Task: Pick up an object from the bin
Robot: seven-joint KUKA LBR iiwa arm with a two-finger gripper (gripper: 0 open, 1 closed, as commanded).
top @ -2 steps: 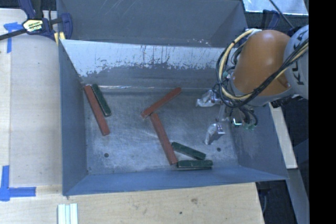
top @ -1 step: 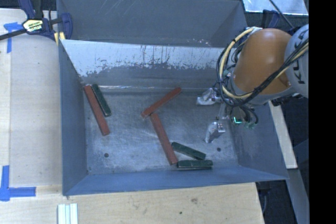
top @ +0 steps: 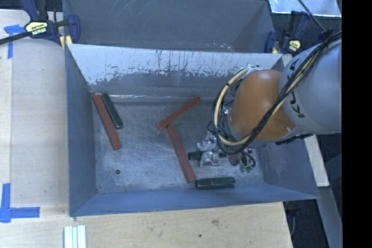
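The gripper (top: pixel 209 155) sits low at the right of the bin (top: pixel 81 125), just beside a brown stick (top: pixel 181 157), with a green bar (top: pixel 215 183) near it by the front wall. Whether the gripper is open or closed I cannot tell. It should probably straddle the stick squarely, clear of the bar.

Bin (top: pixel 81 142): grey metal, back wall streaked with dark scratches.
Left-edge stick (top: pixel 107 123): reddish-brown.
Upper centre stick (top: pixel 179 112): reddish-brown.
Lower centre stick (top: pixel 182 155): reddish-brown.
Left-edge bar (top: pixel 113 111): dark green.
Near-edge bar (top: pixel 215 183): dark green.
Wrist cover (top: pixel 258 104): orange-brown.
Cables (top: pixel 218 110): black, yellow.
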